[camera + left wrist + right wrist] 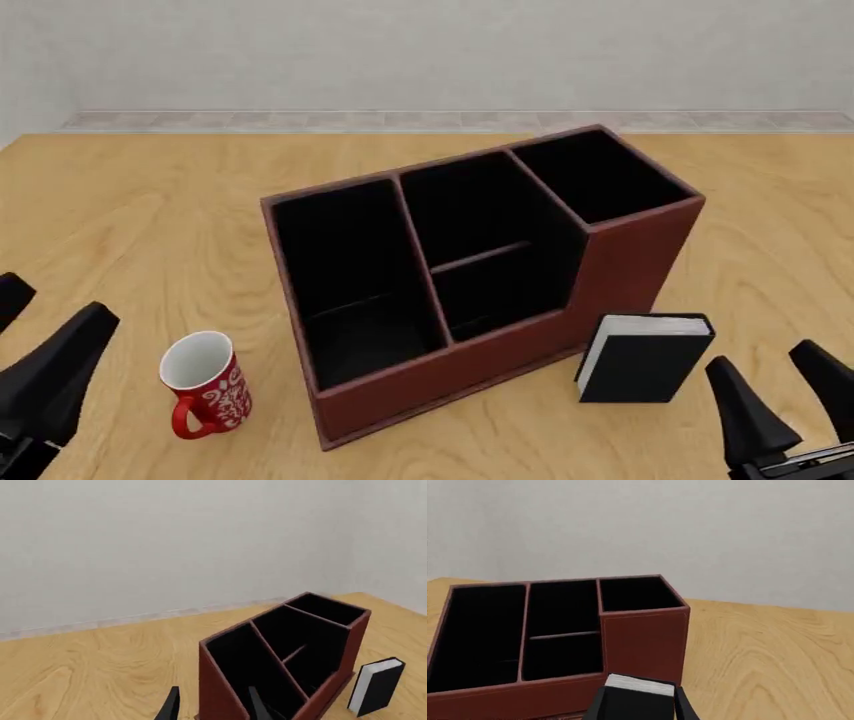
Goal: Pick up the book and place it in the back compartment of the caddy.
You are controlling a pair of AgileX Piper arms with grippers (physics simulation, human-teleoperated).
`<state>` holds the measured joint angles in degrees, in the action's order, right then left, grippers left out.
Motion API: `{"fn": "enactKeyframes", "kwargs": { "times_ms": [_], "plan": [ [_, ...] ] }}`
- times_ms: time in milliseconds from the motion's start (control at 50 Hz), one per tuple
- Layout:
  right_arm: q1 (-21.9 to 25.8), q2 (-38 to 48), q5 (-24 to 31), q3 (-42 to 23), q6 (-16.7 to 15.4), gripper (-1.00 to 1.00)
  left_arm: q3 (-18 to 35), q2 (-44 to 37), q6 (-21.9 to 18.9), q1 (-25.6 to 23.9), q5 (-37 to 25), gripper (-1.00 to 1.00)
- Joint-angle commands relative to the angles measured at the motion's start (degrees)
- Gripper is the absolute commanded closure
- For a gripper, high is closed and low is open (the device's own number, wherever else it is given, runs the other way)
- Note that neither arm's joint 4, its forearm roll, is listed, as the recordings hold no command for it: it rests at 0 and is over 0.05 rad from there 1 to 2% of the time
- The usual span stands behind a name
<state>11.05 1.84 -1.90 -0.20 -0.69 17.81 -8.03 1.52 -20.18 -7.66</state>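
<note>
The black book [645, 358] with white page edges stands upright on the table, just to the near right of the reddish-brown caddy [627, 255]. The caddy's middle strip is split by a low divider into two small cells. The back compartment [505, 292] is the tall cell at the caddy's right end and holds nothing. My right gripper [787, 398] is open, near the table's front edge, to the right of the book and apart from it. The right wrist view shows the book [640, 700] ahead between the fingers. My left gripper [38, 335] is open and empty at the far left.
A red mug [203, 385] with a white pattern stands at the near left of the caddy, between it and my left gripper. The caddy's long cell [350, 270] and tall square cell [601, 178] hold nothing. A wall runs behind the table's far edge.
</note>
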Motion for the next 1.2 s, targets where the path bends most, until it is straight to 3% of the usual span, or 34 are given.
{"fn": "enactKeyframes", "kwargs": {
  "times_ms": [20, 100, 120, 160, 260, 400, 660, 700, 720, 940, 1200],
  "plan": [
    [0.38, -0.25, 0.04, -0.02, -0.32, -1.00, 1.78, -8.79, 0.25, -9.85, 4.31, -1.00],
    [0.33, 0.85, -0.62, -0.01, 0.38, -1.00, 1.82, -12.97, 0.19, -12.12, 7.61, -1.00],
    [0.35, 1.31, -1.23, 0.10, 0.32, -1.00, 2.14, -21.56, 1.19, -16.91, 14.38, -1.00],
    [0.39, 0.80, -0.89, 0.08, 0.02, -1.00, 2.97, -25.83, 2.08, -19.16, 17.79, -1.00],
    [0.38, 1.38, -1.38, 0.13, 0.26, -1.00, 4.69, -33.43, -1.25, -23.70, 22.89, -1.00],
    [0.41, 1.22, -1.22, 0.14, 0.24, -1.00, 7.25, -43.75, -0.51, -29.32, 29.41, -1.00],
    [0.50, 0.42, -0.69, 0.12, -0.17, -1.00, 12.27, -56.30, 0.32, -36.02, 33.94, -1.00],
    [0.47, 1.30, -1.30, 0.15, 0.28, -1.00, 12.96, -57.93, 2.73, -36.23, 34.52, -1.00],
    [0.53, 0.51, -0.81, 0.12, -0.23, -1.00, 14.73, -62.13, 1.58, -37.77, 36.06, -1.00],
    [0.56, 0.57, -0.83, 0.09, -0.23, -1.00, 18.72, -68.07, 3.78, -39.37, 37.15, -1.00],
    [0.54, 1.59, -1.62, 0.12, 0.18, -1.00, 22.32, -75.70, 1.90, -40.36, 38.57, -1.00]
  ]
}}
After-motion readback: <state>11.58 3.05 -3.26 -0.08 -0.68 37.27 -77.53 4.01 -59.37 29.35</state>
